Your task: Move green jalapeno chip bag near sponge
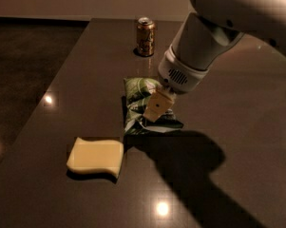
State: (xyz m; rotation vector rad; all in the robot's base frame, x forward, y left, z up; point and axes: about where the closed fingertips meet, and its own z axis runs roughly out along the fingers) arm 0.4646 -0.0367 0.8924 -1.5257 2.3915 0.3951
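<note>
1. Camera view: the two-finger gripper (157,107) sits over the middle of the dark glossy worktop (237,127), letting go of the small crinkled green jalapeno chip bag (138,91). The bag's long axis runs from far edge to near edge.
2. The pale yellow foam sponge (95,156) lies toward the near-left corner from the gripper, just beside the bag's near end.

gripper (157,109) at table (237,127) centre, over green jalapeno chip bag (138,96) | sponge (95,156) toward near-left edge | can (145,30) by far edge | right side free

Matt plastic hand (157,109) on crinkled bag (137,92)
</note>
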